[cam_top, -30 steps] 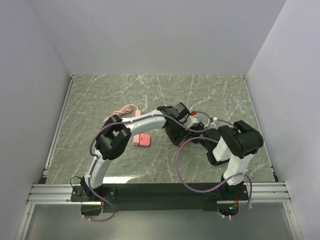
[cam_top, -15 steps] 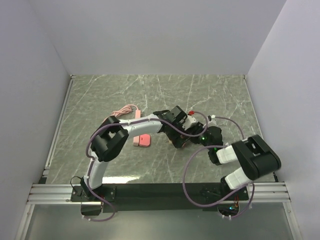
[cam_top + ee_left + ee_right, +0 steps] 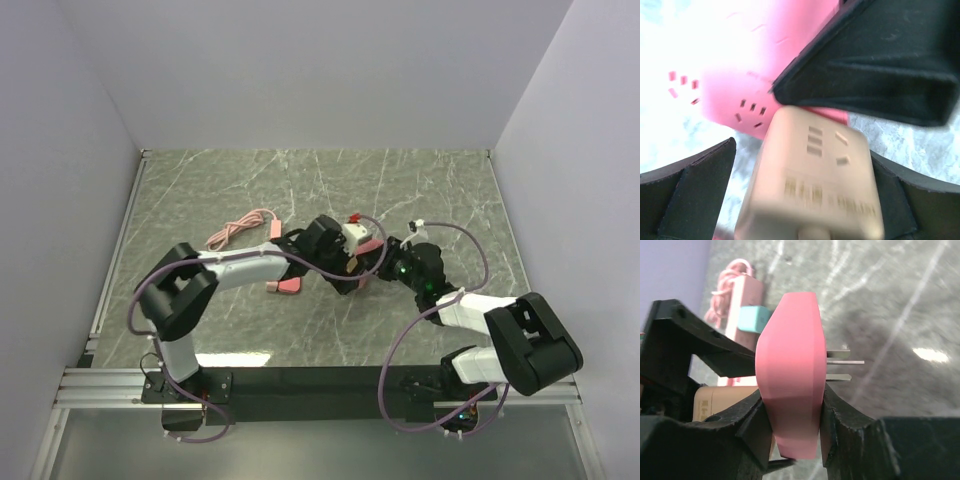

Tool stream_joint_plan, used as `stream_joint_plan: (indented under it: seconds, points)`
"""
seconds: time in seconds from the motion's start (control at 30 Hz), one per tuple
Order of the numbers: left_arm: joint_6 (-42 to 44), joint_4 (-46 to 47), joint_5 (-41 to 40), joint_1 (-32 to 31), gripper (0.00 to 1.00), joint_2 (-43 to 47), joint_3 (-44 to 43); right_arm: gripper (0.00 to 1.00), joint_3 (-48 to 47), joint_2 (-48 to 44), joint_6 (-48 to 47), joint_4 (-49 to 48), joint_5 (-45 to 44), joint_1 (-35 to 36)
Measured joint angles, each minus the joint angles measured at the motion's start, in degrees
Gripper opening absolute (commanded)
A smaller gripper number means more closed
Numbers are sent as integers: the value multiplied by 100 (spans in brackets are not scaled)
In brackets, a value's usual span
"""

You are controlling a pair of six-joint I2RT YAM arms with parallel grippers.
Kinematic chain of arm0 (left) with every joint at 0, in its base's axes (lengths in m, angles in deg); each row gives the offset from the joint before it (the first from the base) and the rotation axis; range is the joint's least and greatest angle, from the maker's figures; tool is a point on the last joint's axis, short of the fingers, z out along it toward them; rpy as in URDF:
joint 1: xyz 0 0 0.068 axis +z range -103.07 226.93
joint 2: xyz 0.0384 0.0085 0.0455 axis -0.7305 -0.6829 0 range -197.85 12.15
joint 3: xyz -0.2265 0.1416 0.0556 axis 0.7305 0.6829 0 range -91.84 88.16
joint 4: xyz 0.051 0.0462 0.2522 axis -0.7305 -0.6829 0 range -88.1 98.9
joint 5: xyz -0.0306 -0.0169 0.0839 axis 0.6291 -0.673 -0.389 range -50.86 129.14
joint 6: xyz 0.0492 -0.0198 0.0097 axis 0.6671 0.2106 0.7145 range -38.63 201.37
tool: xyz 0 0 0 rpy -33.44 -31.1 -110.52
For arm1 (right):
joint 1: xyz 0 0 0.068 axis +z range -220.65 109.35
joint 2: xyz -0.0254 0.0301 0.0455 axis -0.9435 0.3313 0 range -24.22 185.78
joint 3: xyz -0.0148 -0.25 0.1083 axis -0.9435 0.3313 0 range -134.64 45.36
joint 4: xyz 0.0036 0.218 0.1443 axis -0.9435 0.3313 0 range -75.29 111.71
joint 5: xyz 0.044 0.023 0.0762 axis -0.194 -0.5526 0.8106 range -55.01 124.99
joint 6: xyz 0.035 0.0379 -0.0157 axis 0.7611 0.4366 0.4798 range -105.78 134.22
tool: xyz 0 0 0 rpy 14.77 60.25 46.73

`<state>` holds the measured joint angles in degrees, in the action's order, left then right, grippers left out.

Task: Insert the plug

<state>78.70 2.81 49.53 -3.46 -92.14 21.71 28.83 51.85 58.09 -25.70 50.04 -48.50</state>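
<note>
Crowding is risk one: both arms meet mid-frame over the tabletop [image 3: 440, 190], an easy knock. Left gripper [image 3: 802, 150] is spread wide around the beige socket cube [image 3: 810, 190], not clamping it, so a push could shove it. Right gripper [image 3: 790, 405] pinches the pink plug [image 3: 790, 355] close beside the cube; prongs [image 3: 840, 362] may miss the slots [image 3: 815, 135].

This is a robotics lab test cell, not a lived-in room. A tabletop [image 3: 200, 190] with a green marble-patterned surface is boxed in on three sides by plain pale panels [image 3: 300, 70]. Bare aluminium framing rail [image 3: 100, 385] runs along its near edge. The left arm [image 3: 240, 268] and right arm [image 3: 490, 310] are bolted side by side to a black base plate [image 3: 320, 382]. Exposed purple cables [image 3: 395, 350] loop loosely along the arms.
</note>
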Motion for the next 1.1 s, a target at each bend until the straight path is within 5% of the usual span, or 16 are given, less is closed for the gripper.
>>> stream_joint_plan:
  seconds: [0.27, 0.7, 0.8, 1.0, 1.1]
  points:
    - [-22, 730, 280, 295, 99, 1080, 507, 0, -179, -76, 2, 166, 44, 17]
    - [-302, 1534, -361, 564, 100, 1722, 1150, 4, -221, 560, -7, 219, 393, 20]
    - [-369, 1635, -496, 636, 99, 1919, 1237, 16, -302, 684, -33, 151, 380, 20]
    - [-481, 1781, -691, 678, 100, 2085, 1445, 79, -339, 581, -177, 348, 138, 20]
    - [-518, 1766, -743, 682, 99, 2111, 1482, 82, -339, 350, -289, 560, 0, 20]
